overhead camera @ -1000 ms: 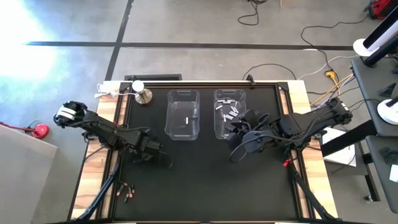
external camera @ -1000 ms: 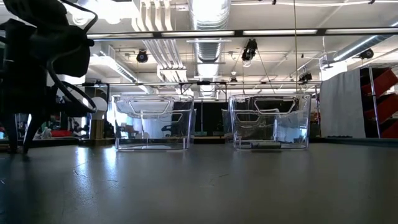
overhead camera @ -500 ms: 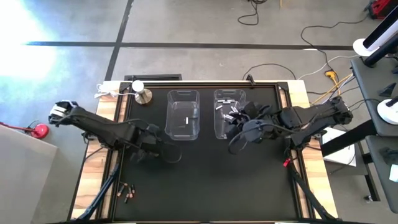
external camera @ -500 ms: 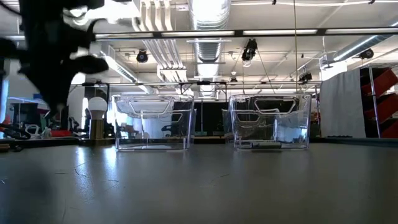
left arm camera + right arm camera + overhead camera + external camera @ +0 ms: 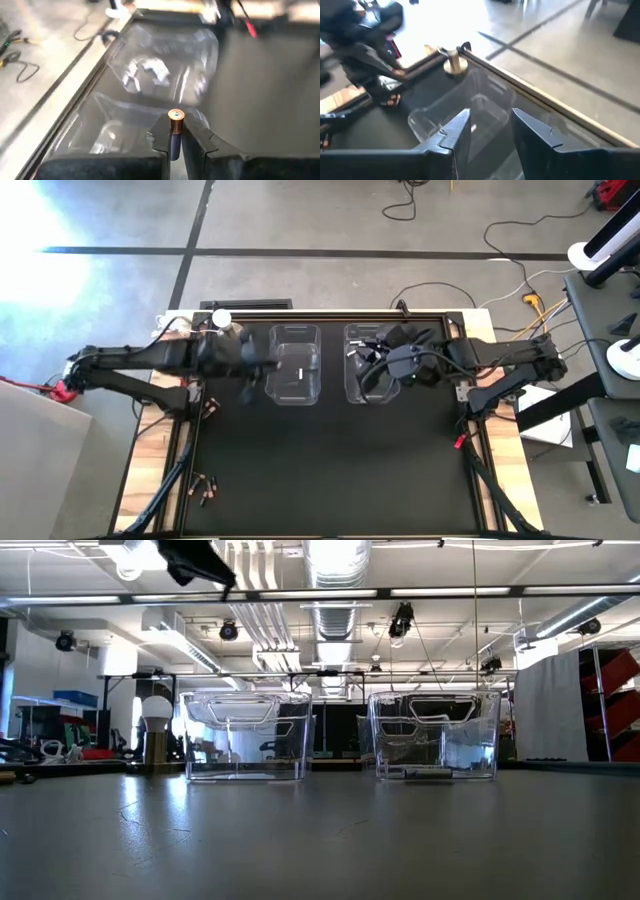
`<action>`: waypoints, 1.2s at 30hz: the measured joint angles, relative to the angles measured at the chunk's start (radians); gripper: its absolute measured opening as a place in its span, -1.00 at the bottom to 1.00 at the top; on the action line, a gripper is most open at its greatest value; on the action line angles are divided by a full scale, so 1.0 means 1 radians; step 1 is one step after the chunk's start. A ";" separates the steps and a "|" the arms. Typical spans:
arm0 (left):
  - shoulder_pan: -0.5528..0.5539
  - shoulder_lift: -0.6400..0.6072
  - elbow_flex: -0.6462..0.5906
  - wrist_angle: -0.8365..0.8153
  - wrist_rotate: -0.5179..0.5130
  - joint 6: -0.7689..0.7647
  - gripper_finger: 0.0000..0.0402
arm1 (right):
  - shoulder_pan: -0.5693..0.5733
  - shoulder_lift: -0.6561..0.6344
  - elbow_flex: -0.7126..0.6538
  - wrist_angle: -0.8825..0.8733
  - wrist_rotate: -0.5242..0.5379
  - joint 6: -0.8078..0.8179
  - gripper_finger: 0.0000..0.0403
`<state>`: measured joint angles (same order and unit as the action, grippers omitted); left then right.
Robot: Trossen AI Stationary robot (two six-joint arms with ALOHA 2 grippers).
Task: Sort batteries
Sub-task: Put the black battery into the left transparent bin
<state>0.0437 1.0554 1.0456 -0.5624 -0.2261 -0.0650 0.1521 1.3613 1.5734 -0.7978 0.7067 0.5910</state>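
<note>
My left gripper [image 5: 177,137] is shut on a copper-and-dark battery [image 5: 175,125], high above the table at the left rim of the left clear bin [image 5: 294,365]. That bin holds one white battery [image 5: 300,373]. My right gripper [image 5: 492,130] hangs open over the right clear bin [image 5: 355,385], with nothing between its fingers. White batteries [image 5: 145,72] lie on that bin's floor. A few copper batteries [image 5: 205,488] lie on the mat near the table's front left corner. The low view shows only a bit of the left gripper [image 5: 195,560] at the top. My left gripper pinches the battery's dark end [image 5: 173,142] between its two fingers. The battery lies along the fingers, and its copper end [image 5: 176,116] sticks out past the fingertips. It is lifted clear, slanting down toward the left bin below.
A metal stand with a white bulb [image 5: 228,330] sits at the far left corner, close behind the left arm. A small red bit [image 5: 460,442] lies at the mat's right edge. The black mat [image 5: 330,470] in front of the bins is bare.
My left gripper has risen from the mat and swung toward the far edge to the left bin's rim, rolling its wrist as it went, with the battery still in it. My right gripper has moved toward the far edge, over the right bin.
</note>
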 joint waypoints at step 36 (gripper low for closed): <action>0.358 0.807 0.252 -0.224 0.179 -0.632 -0.96 | 0.009 0.002 0.002 -0.006 -0.113 -0.079 -0.64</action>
<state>0.4019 1.8625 1.2976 -0.7865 -0.0473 -0.6972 0.1616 1.3632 1.5749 -0.8036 0.5937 0.5121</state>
